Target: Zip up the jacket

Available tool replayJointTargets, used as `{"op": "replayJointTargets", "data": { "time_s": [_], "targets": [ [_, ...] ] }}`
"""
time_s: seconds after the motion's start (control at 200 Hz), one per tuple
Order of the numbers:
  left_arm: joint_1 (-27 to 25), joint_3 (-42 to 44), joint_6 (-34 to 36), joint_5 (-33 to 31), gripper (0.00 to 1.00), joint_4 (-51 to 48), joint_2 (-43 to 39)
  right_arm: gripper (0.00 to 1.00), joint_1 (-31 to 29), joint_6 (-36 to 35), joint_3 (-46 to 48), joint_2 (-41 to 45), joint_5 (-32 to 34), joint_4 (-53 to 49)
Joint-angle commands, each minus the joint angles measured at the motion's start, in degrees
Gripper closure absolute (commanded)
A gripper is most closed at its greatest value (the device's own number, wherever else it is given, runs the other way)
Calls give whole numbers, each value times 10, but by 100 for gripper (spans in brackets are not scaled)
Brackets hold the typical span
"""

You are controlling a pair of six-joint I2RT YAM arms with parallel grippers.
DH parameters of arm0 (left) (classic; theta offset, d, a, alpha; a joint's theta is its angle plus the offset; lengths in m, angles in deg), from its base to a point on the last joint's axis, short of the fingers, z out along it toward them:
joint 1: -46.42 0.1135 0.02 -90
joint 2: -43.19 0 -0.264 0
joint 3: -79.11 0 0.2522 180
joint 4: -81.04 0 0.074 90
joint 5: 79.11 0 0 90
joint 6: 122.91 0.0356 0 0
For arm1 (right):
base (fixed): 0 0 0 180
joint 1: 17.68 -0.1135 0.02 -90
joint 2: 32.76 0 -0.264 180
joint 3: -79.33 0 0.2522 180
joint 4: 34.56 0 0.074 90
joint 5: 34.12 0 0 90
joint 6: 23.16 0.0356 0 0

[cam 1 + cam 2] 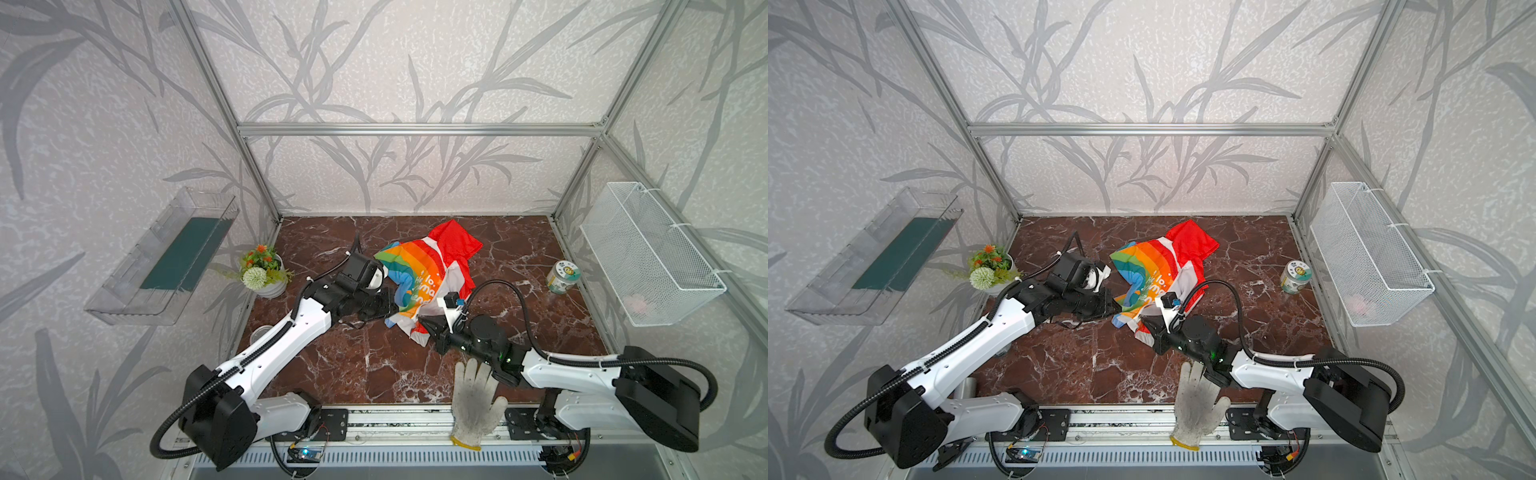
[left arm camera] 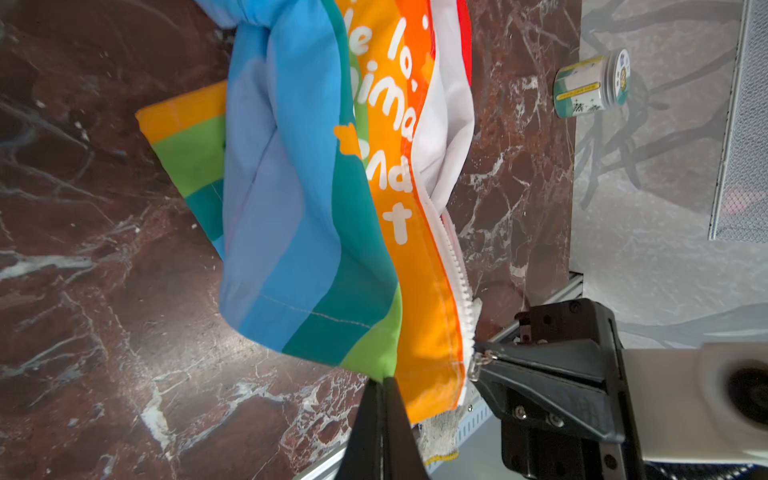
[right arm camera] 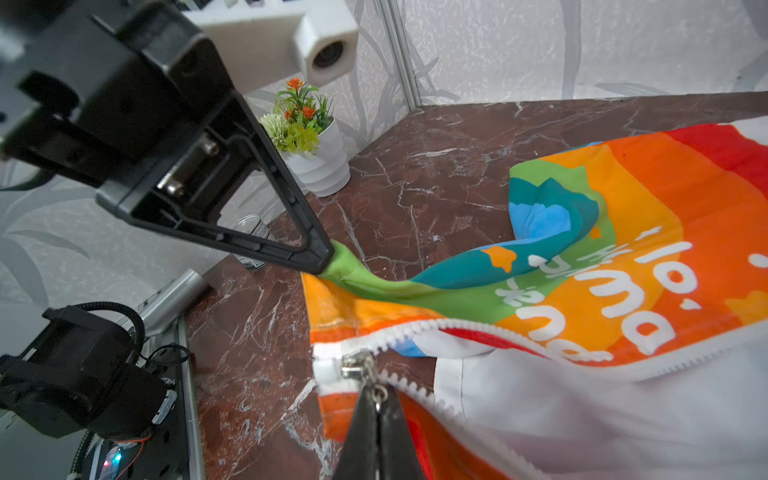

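Gripping, left gripper (image 2: 381, 380): my fingers closed on jacket (image 1: 419, 266) green hem
right gripper (image 3: 376, 401): my fingers clamped on zipper pull (image 3: 377, 390), teeth apart above slider
jacket place: crumpled mid table (image 1: 365, 365), red hood toward back wall
glove (image 1: 473, 399): front edge, by my right arm

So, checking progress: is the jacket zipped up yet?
No, the slider sits at the hem of the jacket, teeth beyond it apart.

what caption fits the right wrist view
The right gripper pinches the zipper pull while the left gripper holds the jacket edge.
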Motion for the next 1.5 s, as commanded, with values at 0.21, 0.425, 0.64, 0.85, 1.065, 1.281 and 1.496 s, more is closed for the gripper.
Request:
{"op": "replayJointTargets", "data": {
  "time_s": [0.21, 0.425, 0.64, 0.85, 1.065, 1.281, 1.496],
  "targets": [
    [32, 42, 5, 41, 100, 35, -24, 100, 5, 0, -80, -37, -94, -110],
    [32, 94, -38, 49, 61, 59, -84, 100, 5, 11, -105, -107, -114, -60],
    [31, 156, -117, 91, 54, 135, -127, 100, 5, 19, -113, -137, -127, -26],
    [30, 192, -156, 121, 54, 199, -121, 100, 6, 19, -107, -125, -131, -30],
    [30, 205, -182, 136, 54, 260, -102, 100, 12, 21, -101, -113, -137, -30],
    [30, 211, -177, 127, 54, 271, -82, 100, 17, 19, -99, -98, -141, -42],
    [30, 214, -189, 131, 58, 300, -68, 100, 20, 17, -99, -92, -142, -50]
  ]
}}
